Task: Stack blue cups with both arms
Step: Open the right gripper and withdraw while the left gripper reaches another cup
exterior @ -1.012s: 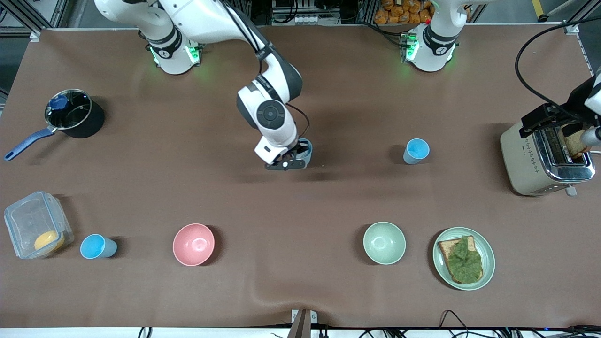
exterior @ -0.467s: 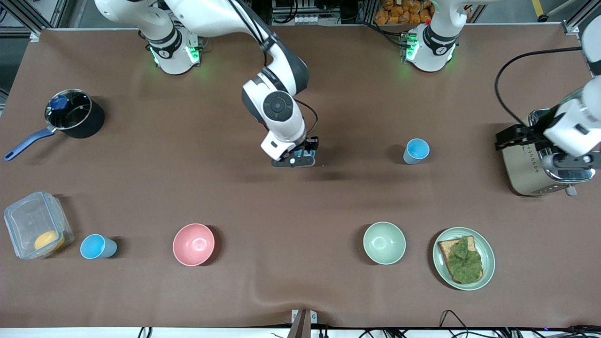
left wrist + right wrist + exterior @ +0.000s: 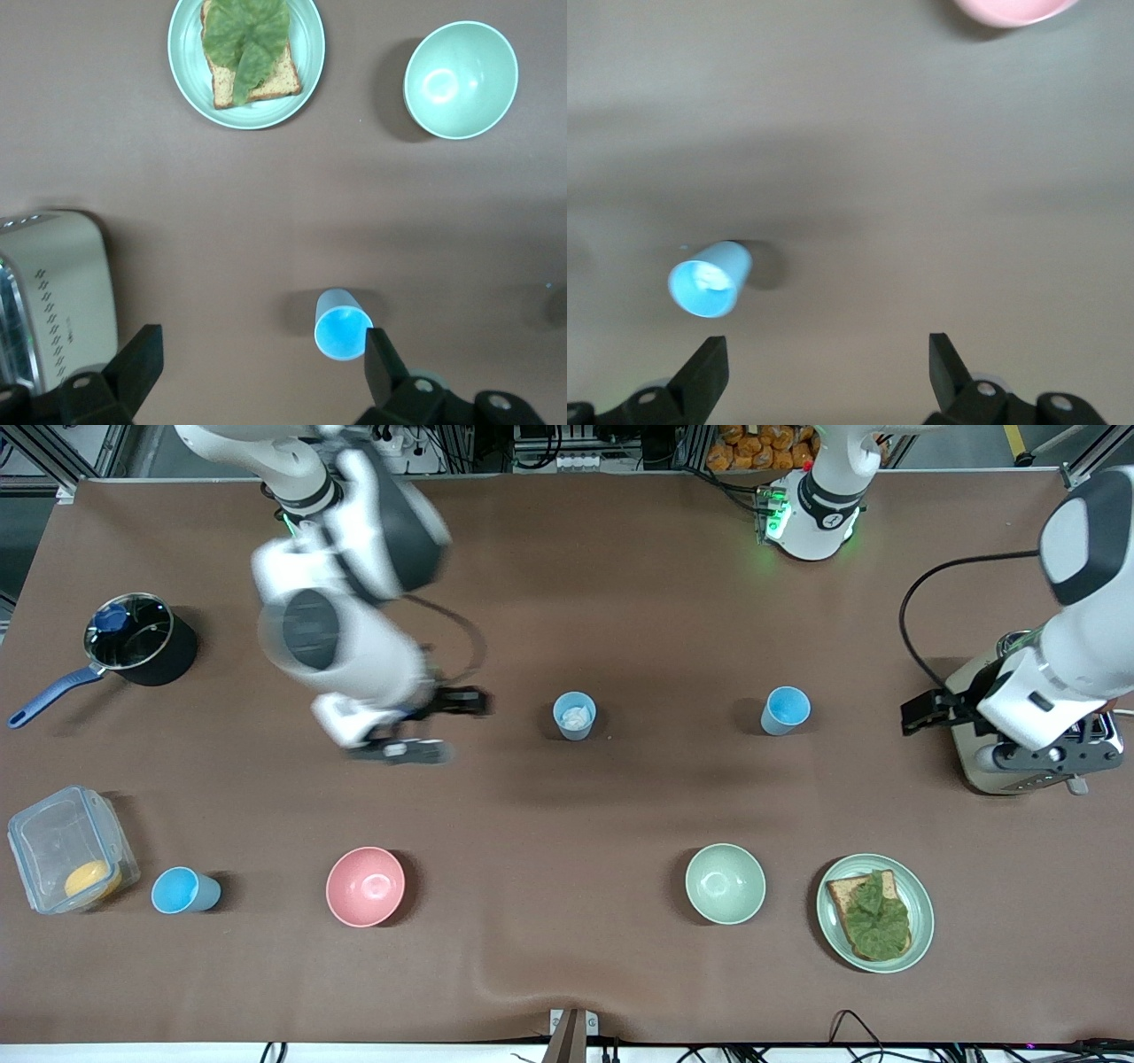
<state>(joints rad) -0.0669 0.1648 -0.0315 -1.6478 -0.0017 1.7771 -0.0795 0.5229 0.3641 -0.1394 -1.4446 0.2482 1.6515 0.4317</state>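
One blue cup (image 3: 574, 715) with a white patch inside stands upright at the table's middle; it also shows in the right wrist view (image 3: 709, 279). A second blue cup (image 3: 785, 710) stands beside it toward the left arm's end and shows in the left wrist view (image 3: 344, 325). My right gripper (image 3: 447, 707) is open and empty, in the air over bare table toward the right arm's end from the patched cup; its jaws (image 3: 824, 372) stand wide. My left gripper (image 3: 935, 713) is open and empty, over the table between the toaster and the second cup (image 3: 261, 372).
A toaster (image 3: 992, 735) stands at the left arm's end. A plate with toast and lettuce (image 3: 875, 912), a pale green bowl (image 3: 725, 883), a pink bowl (image 3: 365, 886), a third blue cup (image 3: 184, 891) and a clear box (image 3: 66, 859) line the front. A black pot (image 3: 142, 638) sits at the right arm's end.
My right gripper let go of the patched cup, left it standing at the table's middle and swung toward the right arm's end. My left gripper came lower, away from the toaster and moved toward the second cup.
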